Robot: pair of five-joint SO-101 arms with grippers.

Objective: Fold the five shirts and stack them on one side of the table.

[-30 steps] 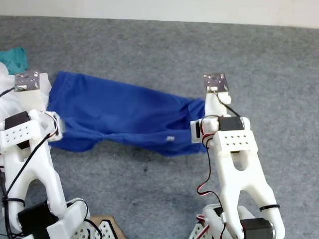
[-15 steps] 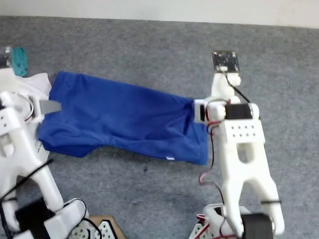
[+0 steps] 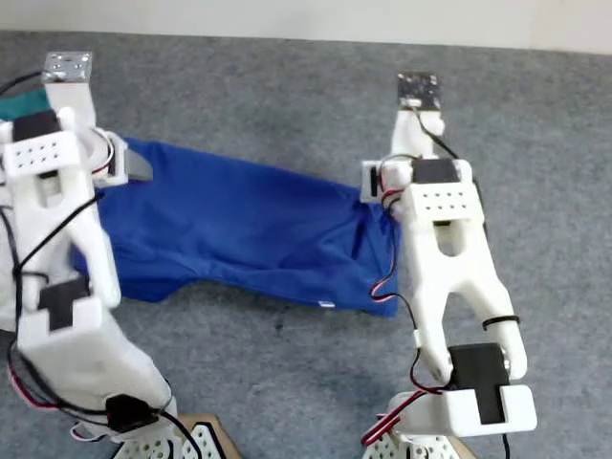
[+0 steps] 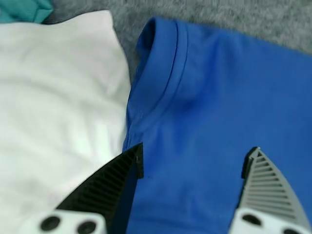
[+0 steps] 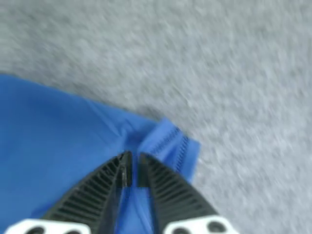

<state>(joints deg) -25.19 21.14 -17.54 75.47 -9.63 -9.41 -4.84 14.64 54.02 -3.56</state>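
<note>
Collar (image 4: 163,68) of blue shirt (image 4: 234,102) abuts white shirt (image 4: 58,97), teal cloth (image 4: 19,9) beyond.

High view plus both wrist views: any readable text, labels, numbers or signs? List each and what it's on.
No text can be read in any view.
Small white tag at the near hem of the blue shirt: too small to read.
White shirt: plain, no print on the part that shows.
</note>
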